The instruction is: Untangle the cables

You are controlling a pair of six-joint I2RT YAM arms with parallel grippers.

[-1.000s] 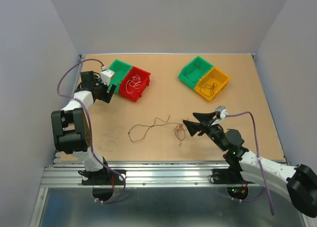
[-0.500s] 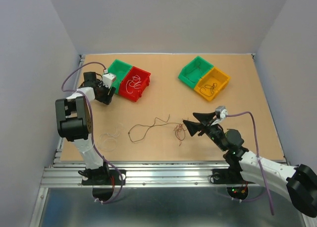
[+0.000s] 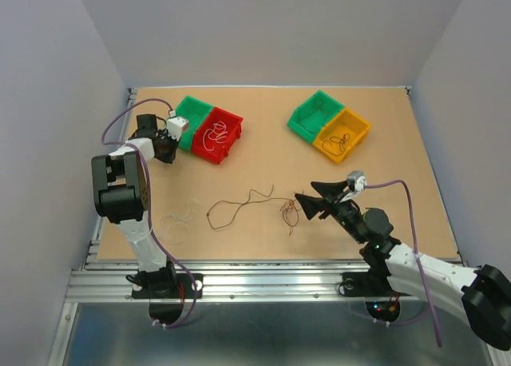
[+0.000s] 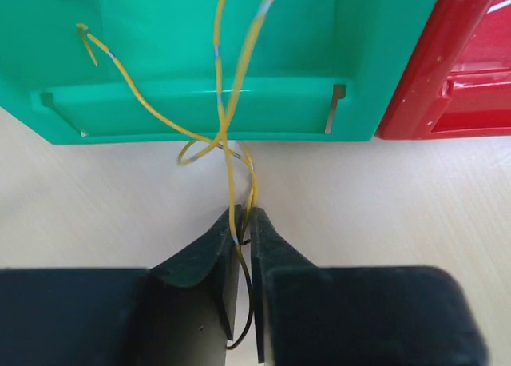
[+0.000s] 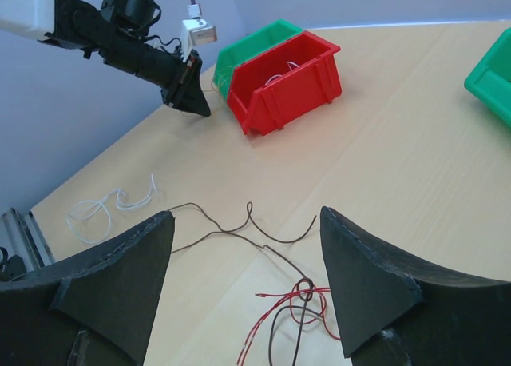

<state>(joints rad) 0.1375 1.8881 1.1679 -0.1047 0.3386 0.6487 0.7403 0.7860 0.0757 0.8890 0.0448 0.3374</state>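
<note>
left gripper (image 4: 243,222): jaws pinched nearly together, only a sliver of gap; clamped on the yellow wire (image 4: 226,102) right at the fingertips.
yellow wire: two thin strands rising from the pinch, crossing just above it, then running up over the front wall of the green bin (image 4: 160,118); small loop lying on the table (image 4: 383,190) just in front of that wall.
beside the left gripper: red bin (image 4: 447,70) touching the green one on its right; pale curly wire inside the red bin, seen from the top view.
right gripper (image 5: 245,214): fingers spread wide, nothing between them, nothing held; poised well above the middle of the table.
under the right gripper: red wire (image 3: 289,212) in a small knotted clump, looped together with a dark strand, just in front of the fingertips.
brown wire (image 5: 279,241): long wavy strand leading from the clump toward the left arm's side, flat on the table.
white wire (image 3: 174,220): loose curls near the left front edge, apart from the brown strand's end.
far right: second green bin (image 3: 302,120) joined to a yellow bin (image 3: 361,126); dark wire coiled in the yellow one.
</note>
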